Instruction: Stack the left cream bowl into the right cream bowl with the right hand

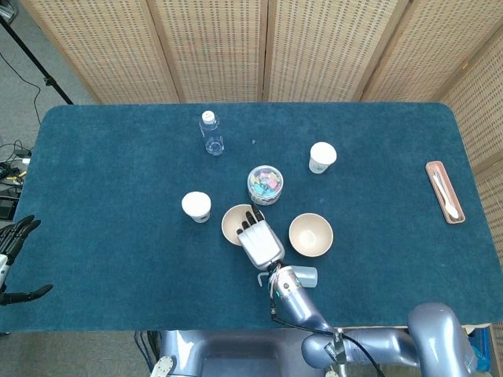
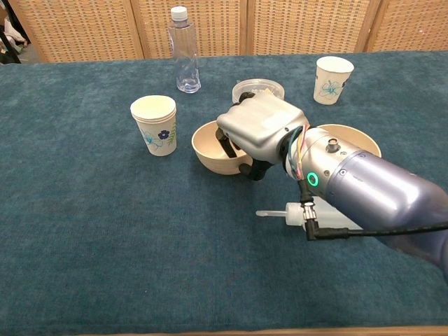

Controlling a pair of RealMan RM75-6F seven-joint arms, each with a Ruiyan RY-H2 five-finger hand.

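Observation:
The left cream bowl (image 1: pixel 232 223) (image 2: pixel 212 149) sits on the blue table, just left of the right cream bowl (image 1: pixel 310 234) (image 2: pixel 358 134), which my right forearm partly hides in the chest view. My right hand (image 1: pixel 260 241) (image 2: pixel 260 128) is over the left bowl's right rim. Its fingers (image 2: pixel 228 143) curl down inside the bowl and its thumb (image 2: pixel 255 170) presses the outer wall, so it grips the rim. At the far left edge of the head view, off the table, my left hand (image 1: pixel 14 242) hangs with fingers spread, holding nothing.
A flowered paper cup (image 1: pixel 196 206) (image 2: pixel 155 124) stands left of the held bowl. Behind it are a clear bottle (image 1: pixel 211 133) (image 2: pixel 183 52), a round tub of coloured bits (image 1: pixel 265 184) (image 2: pixel 257 89) and a second cup (image 1: pixel 321 157) (image 2: pixel 332 79). A squeeze bottle (image 2: pixel 315 215) lies under my forearm. A pink tray (image 1: pixel 445 191) lies far right.

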